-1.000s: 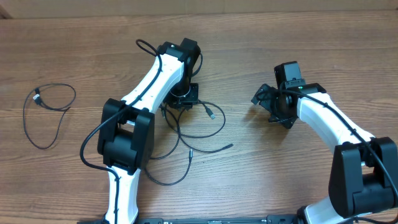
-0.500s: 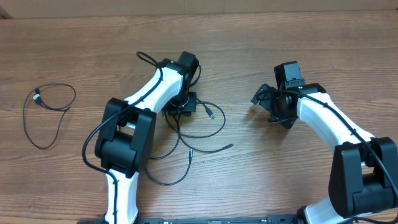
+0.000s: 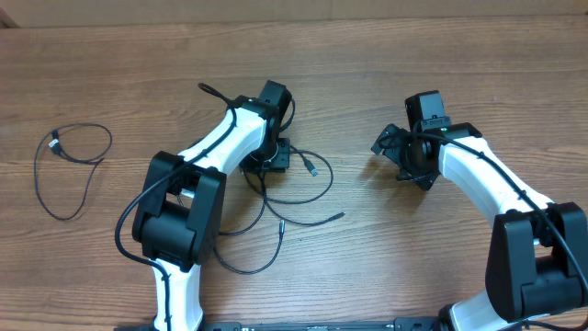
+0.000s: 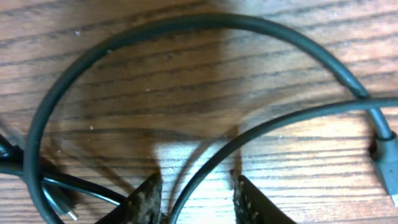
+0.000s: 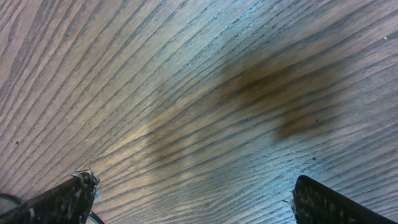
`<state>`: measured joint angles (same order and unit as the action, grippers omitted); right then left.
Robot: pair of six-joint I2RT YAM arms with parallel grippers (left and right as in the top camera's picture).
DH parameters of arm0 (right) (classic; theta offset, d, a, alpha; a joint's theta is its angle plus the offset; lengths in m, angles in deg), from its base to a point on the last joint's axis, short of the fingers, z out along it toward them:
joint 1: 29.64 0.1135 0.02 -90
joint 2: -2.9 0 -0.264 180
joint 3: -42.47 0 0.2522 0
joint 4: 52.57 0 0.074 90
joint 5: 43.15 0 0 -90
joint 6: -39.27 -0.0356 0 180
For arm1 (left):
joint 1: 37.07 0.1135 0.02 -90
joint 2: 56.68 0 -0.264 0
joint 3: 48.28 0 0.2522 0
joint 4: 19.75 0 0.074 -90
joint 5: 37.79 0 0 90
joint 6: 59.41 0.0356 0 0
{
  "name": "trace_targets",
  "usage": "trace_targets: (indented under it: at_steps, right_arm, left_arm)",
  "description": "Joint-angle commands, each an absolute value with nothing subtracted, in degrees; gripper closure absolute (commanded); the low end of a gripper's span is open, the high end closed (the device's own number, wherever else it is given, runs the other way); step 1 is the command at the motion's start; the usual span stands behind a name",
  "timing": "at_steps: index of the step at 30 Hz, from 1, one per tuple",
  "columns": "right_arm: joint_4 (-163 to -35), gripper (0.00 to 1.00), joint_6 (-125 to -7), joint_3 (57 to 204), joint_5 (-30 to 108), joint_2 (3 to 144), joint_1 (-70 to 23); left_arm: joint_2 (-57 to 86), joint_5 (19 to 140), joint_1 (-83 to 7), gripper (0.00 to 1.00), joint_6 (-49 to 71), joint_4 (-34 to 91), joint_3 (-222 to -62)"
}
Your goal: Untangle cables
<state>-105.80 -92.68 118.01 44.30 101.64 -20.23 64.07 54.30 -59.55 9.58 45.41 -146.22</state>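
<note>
One strand of the cables (image 4: pixel 186 22) runs up between my left fingers (image 4: pixel 151 198). They stand partly open with a narrow gap, and wood shows beside the strand, so I am not pinching it. It lies close to the left-hand finger, and I cannot tell whether it touches. Only this wrist view shows that. Just past the tips the strand bends off to the right. A second strand arches over it in a wide loop, ending in a plug (image 4: pixel 387 163) at the right edge. Low on the left, a small silver tip (image 4: pixel 71 214) pokes out from crossing strands.

My right fingers (image 5: pixel 62 200) are spread wide over bare desk (image 5: pixel 199 93).

The overhead view alone shows the whole tangle. It spreads from my left fingers back toward my base and off to the right, well apart from my right fingers. Far to the left of my left fingers a lone cable (image 3: pixel 56 144) lies in its own loop.

Against a second ago, my left arm (image 3: pixel 216 147) has swung its elbow outward and brought the fingers slightly closer over the tangle. My right arm (image 3: pixel 478 175) and the lone cable have stayed put.
</note>
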Motion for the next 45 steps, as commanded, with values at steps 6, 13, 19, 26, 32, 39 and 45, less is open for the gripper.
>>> trace_targets:
  at_steps: [6,13,19,26,32,39,45]
  right_arm:
    - [-105.47,0.0,-92.44,118.56,44.85,100.41,-20.45]
    - [-105.47,0.0,-92.44,118.56,44.85,100.41,-20.45]
    - [-105.47,0.0,-92.44,118.56,44.85,100.41,-20.45]
    - [-105.47,0.0,-92.44,118.56,44.85,100.41,-20.45]
    - [-105.47,0.0,-92.44,118.56,44.85,100.41,-20.45]
    - [-105.47,0.0,-92.44,118.56,44.85,100.41,-20.45]
    - [-105.47,0.0,-92.44,118.56,44.85,100.41,-20.45]
  left_arm:
    - [68.96,55.22,-59.62,0.64,9.56,45.46,-142.27]
    - [68.96,55.26,-59.62,0.65,9.6,45.39,-141.9]
    - [68.96,55.46,-59.6,0.67,9.6,46.59,-141.26]
    - [68.96,55.76,-59.55,0.55,9.71,46.35,-141.26]
    - [68.96,56.7,-59.73,0.43,11.24,45.74,-141.15]
    - [68.96,55.39,-59.99,0.28,15.66,44.52,-139.67]
    - [68.96,55.17,-59.99,0.0,17.62,43.05,-138.16]
